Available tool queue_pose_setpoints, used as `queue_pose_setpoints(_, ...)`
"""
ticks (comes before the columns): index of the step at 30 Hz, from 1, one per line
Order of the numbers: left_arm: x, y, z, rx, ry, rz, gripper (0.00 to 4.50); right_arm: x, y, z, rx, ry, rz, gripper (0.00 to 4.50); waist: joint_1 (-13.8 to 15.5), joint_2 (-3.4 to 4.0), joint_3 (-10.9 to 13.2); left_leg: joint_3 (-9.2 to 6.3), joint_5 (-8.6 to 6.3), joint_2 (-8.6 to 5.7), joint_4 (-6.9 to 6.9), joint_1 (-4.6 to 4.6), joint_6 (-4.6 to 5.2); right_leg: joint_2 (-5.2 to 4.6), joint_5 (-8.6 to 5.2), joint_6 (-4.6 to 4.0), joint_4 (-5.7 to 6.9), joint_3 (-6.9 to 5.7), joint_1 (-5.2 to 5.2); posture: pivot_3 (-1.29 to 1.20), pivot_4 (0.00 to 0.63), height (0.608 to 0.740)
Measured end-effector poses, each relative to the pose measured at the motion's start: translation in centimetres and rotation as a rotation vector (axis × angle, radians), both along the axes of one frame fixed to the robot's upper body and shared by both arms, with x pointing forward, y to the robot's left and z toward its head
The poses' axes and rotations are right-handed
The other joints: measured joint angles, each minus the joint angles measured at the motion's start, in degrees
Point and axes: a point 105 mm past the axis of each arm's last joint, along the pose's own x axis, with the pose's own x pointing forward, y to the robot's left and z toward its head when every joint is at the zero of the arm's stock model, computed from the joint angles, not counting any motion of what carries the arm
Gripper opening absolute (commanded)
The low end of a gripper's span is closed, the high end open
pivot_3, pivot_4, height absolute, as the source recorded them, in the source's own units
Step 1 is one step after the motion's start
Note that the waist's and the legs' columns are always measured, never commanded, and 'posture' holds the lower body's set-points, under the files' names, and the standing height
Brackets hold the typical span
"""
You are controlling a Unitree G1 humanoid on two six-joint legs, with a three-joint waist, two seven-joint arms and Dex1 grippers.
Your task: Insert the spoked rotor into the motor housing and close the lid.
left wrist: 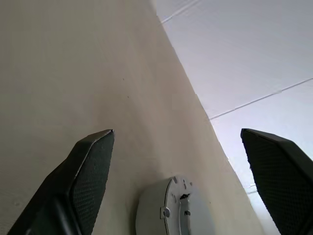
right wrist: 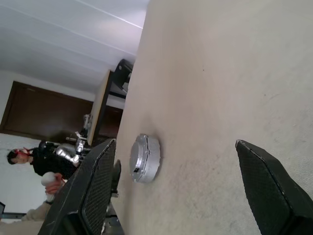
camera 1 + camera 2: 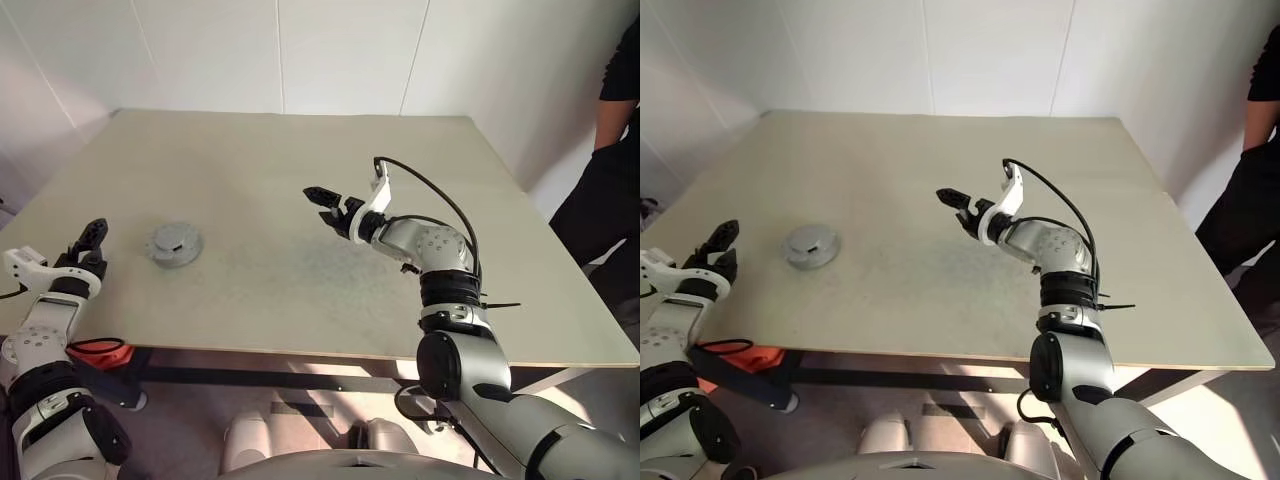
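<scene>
My left gripper (image 3: 93, 240) and right gripper (image 3: 325, 203) both gape wide and empty, flanking the lidded motor housing (image 3: 174, 244) on the table (image 3: 300, 150).

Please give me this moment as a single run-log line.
stage: lid closed on assembly, on table | left gripper: open, empty, left of it | right gripper: open, empty, above table centre

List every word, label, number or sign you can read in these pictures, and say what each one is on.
No readable text in any view.
The closed grey motor housing on the table: its top shows raised fittings and a small screw, no lettering that can be made out.
The left gripper and right gripper: no markings to be read.
The red thing below the table edge: no label legible.
</scene>
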Motion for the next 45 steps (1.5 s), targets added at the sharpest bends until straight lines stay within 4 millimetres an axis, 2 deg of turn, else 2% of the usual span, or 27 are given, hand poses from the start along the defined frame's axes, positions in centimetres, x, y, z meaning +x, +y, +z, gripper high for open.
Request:
queue_pose_setpoints(2,0.3,-0.6,0.2,0.056,0.009,-0.033,4.36,-0.1,0.1,0.1,-0.071,-0.093,0.018,4.39,0.4,-0.01,0.0,0.00,0.00,0.00,0.00,-0.03,0.00,-0.02,0.00,-0.01,0.00,-0.04,0.04,0.00,0.000,0.740)
queue_pose_setpoints(5,1.6,-3.4,0.9,0.202,0.019,-0.141,4.36,-0.7,-0.1,0.9,-0.160,-0.286,0.061,4.39,1.0,-0.08,0.0,0.00,0.00,0.00,0.03,-0.07,0.00,-0.08,0.00,0.00,-0.03,-0.08,0.09,0.00,0.000,0.740)
queue_pose_setpoints(9,3.3,-9.6,3.1,0.501,-0.037,-0.378,4.36,-1.0,-1.9,2.2,-0.347,-0.593,0.104,4.39,1.6,-0.16,0.0,0.00,0.00,0.02,0.05,-0.05,0.00,-0.08,0.00,0.00,0.00,-0.09,0.10,0.00,0.000,0.740)
queue_pose_setpoints(12,3.4,-14.5,4.7,0.667,-0.117,-0.600,4.36,-1.4,-4.2,2.4,-0.462,-0.706,0.187,4.39,1.5,-0.16,0.0,0.01,-0.01,0.00,0.10,-0.02,0.03,-0.07,0.01,-0.03,0.02,-0.05,0.10,0.00,0.000,0.740)
queue_pose_setpoints(16,2.9,-18.7,5.1,0.838,-0.151,-0.799,4.36,-2.2,-7.6,1.6,-0.599,-0.758,0.301,4.39,1.2,-0.14,0.0,0.05,-0.08,0.03,0.12,0.04,0.15,-0.02,-0.02,-0.12,0.06,-0.02,0.09,0.00,0.000,0.740)
queue_pose_setpoints(20,2.5,-21.4,4.7,0.968,-0.169,-0.925,4.36,-2.9,-10.0,-1.3,-0.761,-0.749,0.415,4.39,0.2,-0.13,0.0,0.12,-0.14,0.02,0.18,0.03,0.26,-0.05,-0.03,-0.15,0.06,-0.01,0.09,0.00,0.000,0.740)
queue_pose_setpoints(23,2.1,-22.7,2.5,1.042,-0.140,-1.003,4.36,-3.2,-11.2,-3.4,-0.823,-0.708,0.433,4.39,-0.4,-0.05,0.0,0.18,-0.16,0.01,0.20,0.02,0.29,-0.05,-0.03,-0.16,0.07,0.07,0.05,0.00,0.000,0.740)
queue_pose_setpoints(26,1.5,-23.7,0.4,1.028,-0.107,-1.053,4.36,-3.2,-11.0,-3.5,-0.822,-0.719,0.433,4.39,-0.9,-0.01,0.1,0.18,-0.16,0.04,0.21,0.01,0.32,-0.03,-0.03,-0.17,0.12,0.06,0.01,0.00,0.000,0.740)
queue_pose_setpoints(30,1.4,-24.3,0.2,1.018,-0.119,-1.060,4.36,-3.4,-10.1,-3.3,-0.804,-0.747,0.441,4.39,-0.8,0.00,0.1,0.18,-0.29,0.03,0.27,0.01,0.53,-0.05,-0.02,-0.19,0.12,0.06,0.02,0.00,0.000,0.740)
queue_pose_setpoints(45,1.9,-24.0,-0.2,1.037,-0.099,-1.045,4.36,-3.1,-10.3,-3.2,-0.832,-0.750,0.404,4.39,-0.9,0.00,0.1,0.19,-0.31,0.03,0.29,0.01,0.58,-0.06,-0.02,-0.19,0.12,0.06,0.02,0.00,0.000,0.740)
